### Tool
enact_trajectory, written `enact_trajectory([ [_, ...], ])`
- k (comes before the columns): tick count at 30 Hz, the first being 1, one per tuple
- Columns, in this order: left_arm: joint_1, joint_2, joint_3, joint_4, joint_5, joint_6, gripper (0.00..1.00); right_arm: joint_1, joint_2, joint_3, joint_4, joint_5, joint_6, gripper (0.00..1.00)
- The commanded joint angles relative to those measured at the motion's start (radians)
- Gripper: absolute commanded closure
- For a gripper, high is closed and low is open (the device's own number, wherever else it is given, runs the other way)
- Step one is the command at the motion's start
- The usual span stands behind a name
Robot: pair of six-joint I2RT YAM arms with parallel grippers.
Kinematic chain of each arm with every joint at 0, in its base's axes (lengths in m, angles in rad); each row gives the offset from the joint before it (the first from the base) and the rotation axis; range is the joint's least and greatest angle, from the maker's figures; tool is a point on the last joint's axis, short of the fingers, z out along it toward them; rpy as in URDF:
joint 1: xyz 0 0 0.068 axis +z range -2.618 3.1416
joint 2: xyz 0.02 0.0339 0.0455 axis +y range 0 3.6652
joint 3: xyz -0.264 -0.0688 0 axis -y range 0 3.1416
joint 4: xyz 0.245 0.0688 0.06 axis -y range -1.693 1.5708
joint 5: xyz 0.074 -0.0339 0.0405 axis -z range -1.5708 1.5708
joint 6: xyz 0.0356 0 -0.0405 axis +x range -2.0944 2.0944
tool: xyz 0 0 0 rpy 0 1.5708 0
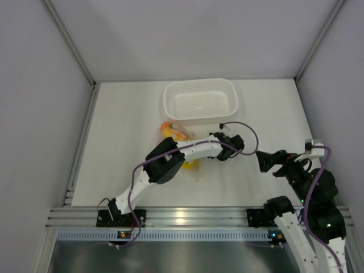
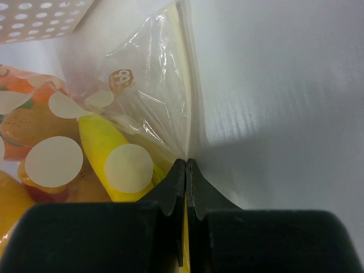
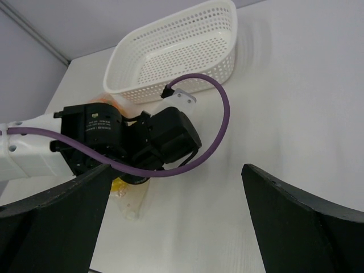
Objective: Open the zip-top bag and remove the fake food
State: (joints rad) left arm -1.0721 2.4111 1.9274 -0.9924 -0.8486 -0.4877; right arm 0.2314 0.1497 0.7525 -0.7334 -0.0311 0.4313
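Observation:
The zip-top bag [image 1: 185,149] is clear with white dots and lies in front of the basket, partly under my left forearm. The fake food inside shows as an orange piece [image 1: 169,129] and a yellow banana [image 2: 102,142] with orange-red pieces [image 2: 34,122] beside it. My left gripper [image 2: 186,162] is shut on the bag's edge strip [image 2: 186,85]. In the top view its fingertips are hidden under the wrist [image 1: 224,143]. A bag corner [image 3: 128,205] shows below that wrist. My right gripper [image 3: 177,170] is open and empty, right of the bag [image 1: 266,161].
A white perforated basket [image 1: 200,83] stands empty behind the bag and shows in the right wrist view [image 3: 227,23]. The left arm's purple cable [image 3: 224,114] loops out toward my right gripper. Grey walls close in both sides and the back. A metal rail [image 1: 182,216] runs along the near edge.

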Motion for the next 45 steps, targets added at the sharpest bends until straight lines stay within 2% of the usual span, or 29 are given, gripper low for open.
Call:
enact_trajectory([
  [1, 0.020, -0.093, -0.022, 0.005, 0.022, -0.098, 1.00, -0.001, -0.007, 0.011, 0.012, -0.001, 0.003, 0.01],
  [5, 0.024, -0.193, -0.047, 0.003, -0.046, -0.196, 1.00, -0.001, 0.004, -0.002, 0.032, -0.039, -0.002, 0.01],
  [12, 0.027, -0.345, -0.126, 0.003, -0.159, -0.403, 1.00, -0.001, 0.037, -0.068, 0.142, -0.249, -0.005, 0.01],
  [17, 0.029, -0.441, -0.136, 0.005, -0.155, -0.471, 1.00, -0.001, 0.089, -0.149, 0.270, -0.453, 0.015, 0.01],
  [22, 0.027, -0.553, -0.179, 0.006, -0.136, -0.564, 1.00, -0.001, 0.168, -0.214, 0.419, -0.562, 0.044, 0.01],
  [26, 0.026, -0.628, -0.217, 0.006, -0.132, -0.665, 1.00, 0.003, 0.275, -0.240, 0.528, -0.662, 0.084, 0.09],
  [31, 0.026, -0.716, -0.271, 0.006, -0.141, -0.782, 1.00, 0.094, 0.297, -0.291, 0.678, -0.616, 0.103, 0.10],
  [34, 0.026, -0.760, -0.300, 0.003, -0.153, -0.841, 1.00, 0.260, 0.341, -0.272, 0.698, -0.526, 0.023, 0.11],
  [38, 0.026, -0.828, -0.340, 0.005, -0.152, -0.925, 1.00, 0.397, 0.411, -0.263, 0.704, -0.299, -0.051, 0.12],
  [40, 0.026, -0.866, -0.358, 0.006, -0.144, -0.948, 1.00, 0.468, 0.430, -0.286, 0.796, -0.245, -0.065, 0.14],
  [42, 0.026, -0.891, -0.364, 0.006, -0.135, -0.963, 1.00, 0.512, 0.458, -0.297, 0.848, -0.109, -0.084, 0.15],
  [45, 0.026, -0.920, -0.373, 0.006, -0.116, -0.980, 1.00, 0.566, 0.499, -0.309, 0.949, -0.047, -0.100, 0.15],
])
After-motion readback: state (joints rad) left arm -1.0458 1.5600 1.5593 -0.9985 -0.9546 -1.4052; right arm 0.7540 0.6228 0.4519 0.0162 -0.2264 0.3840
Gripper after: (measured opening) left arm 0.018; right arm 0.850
